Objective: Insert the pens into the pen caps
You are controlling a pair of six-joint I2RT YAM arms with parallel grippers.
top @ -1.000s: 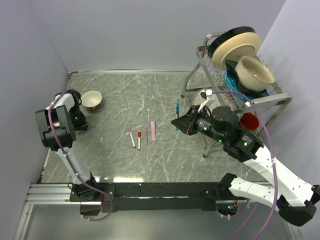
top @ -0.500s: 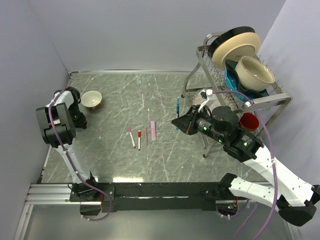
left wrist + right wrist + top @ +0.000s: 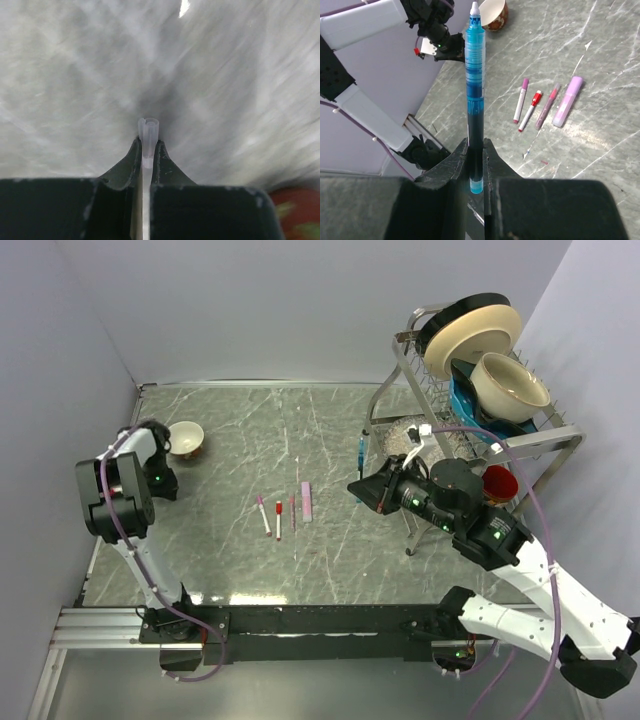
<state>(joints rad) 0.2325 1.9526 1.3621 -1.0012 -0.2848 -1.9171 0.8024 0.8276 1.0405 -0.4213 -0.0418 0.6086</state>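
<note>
My left gripper (image 3: 164, 486) hangs near the left table edge, just in front of the bowl. In the left wrist view it (image 3: 148, 147) is shut on a pale translucent pen cap (image 3: 148, 131), whose open end pokes out past the fingertips. My right gripper (image 3: 360, 487) is shut on a blue pen (image 3: 475, 75), which stands up from the jaws with its white tip uppermost. Several pens lie side by side mid-table: a pink-ended one (image 3: 263, 514), a red-ended one (image 3: 279, 520), a thin pinkish one (image 3: 292, 510) and a thicker pale pink one (image 3: 306, 501).
A small bowl (image 3: 185, 438) sits at the back left next to the left gripper. A wire dish rack (image 3: 400, 390) at the back right holds plates and a bowl. A red cup (image 3: 497, 483) is behind the right arm.
The left wrist has shifted slightly to the right beside the bowl. The right arm has moved a little to the right and to the front, carrying the blue pen.
</note>
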